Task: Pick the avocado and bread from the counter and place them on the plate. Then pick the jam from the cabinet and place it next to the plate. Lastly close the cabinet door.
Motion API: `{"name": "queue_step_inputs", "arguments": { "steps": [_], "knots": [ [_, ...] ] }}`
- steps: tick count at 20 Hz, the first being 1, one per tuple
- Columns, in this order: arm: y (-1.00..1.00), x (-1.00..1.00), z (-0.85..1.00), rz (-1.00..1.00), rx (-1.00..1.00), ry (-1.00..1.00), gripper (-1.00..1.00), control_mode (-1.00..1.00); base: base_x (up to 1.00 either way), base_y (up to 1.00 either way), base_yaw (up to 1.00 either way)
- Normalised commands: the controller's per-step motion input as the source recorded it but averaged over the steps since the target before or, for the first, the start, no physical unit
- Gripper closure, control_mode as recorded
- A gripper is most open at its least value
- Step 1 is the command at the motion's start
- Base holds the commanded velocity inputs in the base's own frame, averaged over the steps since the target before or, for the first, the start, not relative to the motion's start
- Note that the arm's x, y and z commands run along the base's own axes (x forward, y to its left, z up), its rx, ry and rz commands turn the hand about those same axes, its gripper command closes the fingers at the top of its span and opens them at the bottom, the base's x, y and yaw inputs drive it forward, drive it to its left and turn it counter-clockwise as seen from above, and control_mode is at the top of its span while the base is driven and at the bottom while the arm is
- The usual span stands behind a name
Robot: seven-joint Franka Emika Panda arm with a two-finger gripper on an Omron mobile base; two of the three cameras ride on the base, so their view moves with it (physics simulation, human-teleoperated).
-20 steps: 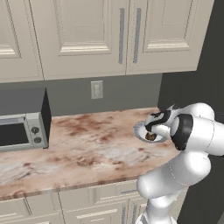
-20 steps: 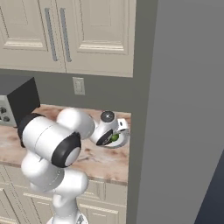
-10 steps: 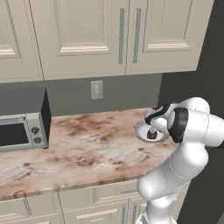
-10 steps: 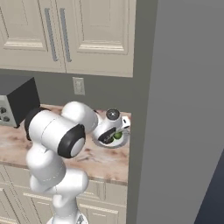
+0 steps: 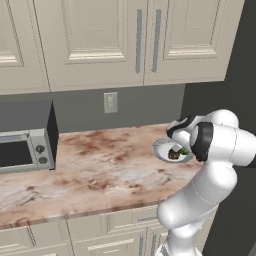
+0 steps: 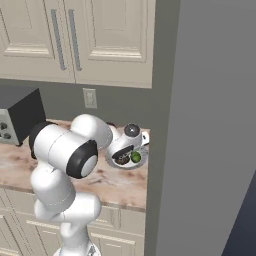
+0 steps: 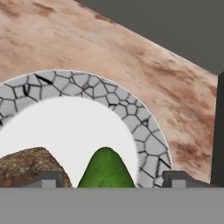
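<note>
The crackle-rimmed white plate (image 7: 109, 94) lies at the right end of the counter, also seen as plate (image 5: 162, 149) and plate (image 6: 142, 159). On it rest the green avocado (image 7: 105, 168) and the brown bread (image 7: 28, 166), side by side; avocado (image 6: 135, 157) and bread (image 5: 173, 155) show small under the hand. My gripper (image 7: 112, 179) hovers just above them, open, its fingertips (image 7: 177, 178) wide apart with the avocado lying between them untouched. The jam is hidden.
Upper cabinet doors (image 5: 145, 40) with long handles stand shut above the counter. A microwave (image 5: 22, 145) sits at the left. A dark wall (image 6: 210, 125) bounds the counter right beside the plate. A wall outlet (image 5: 110, 102) is behind.
The hand has risen slightly above the plate and the elbow has swung up and sideways. Avocado and bread have stayed on the plate.
</note>
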Motion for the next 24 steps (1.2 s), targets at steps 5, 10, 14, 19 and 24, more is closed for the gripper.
{"name": "queue_step_inputs", "arguments": {
  "steps": [5,10,14,19,24],
  "knots": [
    [0.08,0.0,0.0,0.05,0.0,0.01,-1.0,-1.0,0.0,0.0,0.0],
    [0.21,-0.18,0.12,0.04,0.0,0.0,-1.0,-1.0,0.0,0.0,0.0],
    [0.29,-0.21,0.37,0.0,0.0,0.0,-1.0,-1.0,0.0,0.0,0.0],
    [0.26,-0.12,0.48,0.0,0.0,0.0,-1.0,-1.0,0.0,0.0,0.0],
    [0.21,-0.17,0.53,0.0,0.0,0.0,-1.0,-1.0,0.0,0.0,0.0]
  ]
}}
